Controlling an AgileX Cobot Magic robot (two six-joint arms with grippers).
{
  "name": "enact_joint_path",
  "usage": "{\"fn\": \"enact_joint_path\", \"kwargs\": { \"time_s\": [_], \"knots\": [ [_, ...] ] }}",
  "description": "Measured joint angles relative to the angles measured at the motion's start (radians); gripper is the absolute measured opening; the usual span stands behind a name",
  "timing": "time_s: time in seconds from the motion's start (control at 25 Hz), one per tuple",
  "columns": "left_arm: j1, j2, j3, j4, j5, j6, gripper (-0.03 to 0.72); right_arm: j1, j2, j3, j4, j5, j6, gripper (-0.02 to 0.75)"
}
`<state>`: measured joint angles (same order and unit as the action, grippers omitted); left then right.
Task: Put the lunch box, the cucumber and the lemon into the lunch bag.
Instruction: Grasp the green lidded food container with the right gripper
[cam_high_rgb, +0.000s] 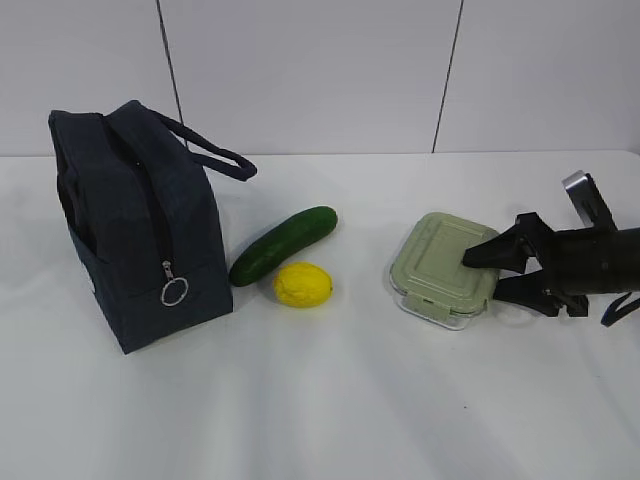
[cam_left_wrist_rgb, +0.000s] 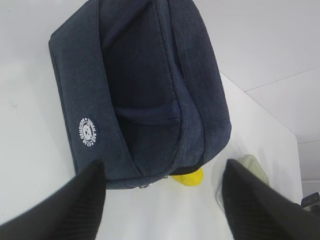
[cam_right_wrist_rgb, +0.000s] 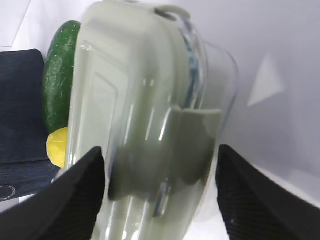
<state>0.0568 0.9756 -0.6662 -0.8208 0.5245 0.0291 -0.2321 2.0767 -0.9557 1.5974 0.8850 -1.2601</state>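
1. Lunch bag (cam_high_rgb: 135, 225): stands upright near the left edge of the white tabletop (cam_high_rgb: 330, 420). One handle loop sticks out to the right; the zipper's silver ring pull (cam_high_rgb: 174, 291) hangs on the end face turned toward the front edge.
2. Cucumber (cam_high_rgb: 284, 243): lies flat just right of the bag, slanted, its far end toward the back edge.
3. Lemon (cam_high_rgb: 303, 284): rests on the tabletop close in front of the cucumber's near end; whether they touch cannot be told.
4. Lunch box (cam_high_rgb: 445, 268): sits flat, lid up, right of centre, well apart from the lemon.
5. Right gripper (cam_high_rgb: 492, 272): reaches in from the right edge, its jaws spread wide, one finger (cam_high_rgb: 495, 251) over the box lid and the other at the box's near right side. In the right wrist view the box (cam_right_wrist_rgb: 145, 125) fills the gap between the two fingers; no firm clamp is visible.
6. Left gripper (cam_left_wrist_rgb: 162, 197): hangs above the bag (cam_left_wrist_rgb: 145, 95), jaws spread wide, holding nothing. A round white logo patch (cam_left_wrist_rgb: 88, 133) marks the bag's side.
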Motion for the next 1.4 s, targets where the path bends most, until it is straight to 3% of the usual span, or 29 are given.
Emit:
{"fn": "enact_joint_path", "kwargs": {
  "time_s": [0.44,1.4],
  "knots": [
    [0.0,0.0,0.0,0.0,0.0,0.0,0.53,0.0,0.0,0.0,-0.007,-0.013,0.01,0.526],
    [0.0,0.0,0.0,0.0,0.0,0.0,0.53,0.0,0.0,-0.001,-0.004,-0.009,0.026,0.447]
  ]
}}
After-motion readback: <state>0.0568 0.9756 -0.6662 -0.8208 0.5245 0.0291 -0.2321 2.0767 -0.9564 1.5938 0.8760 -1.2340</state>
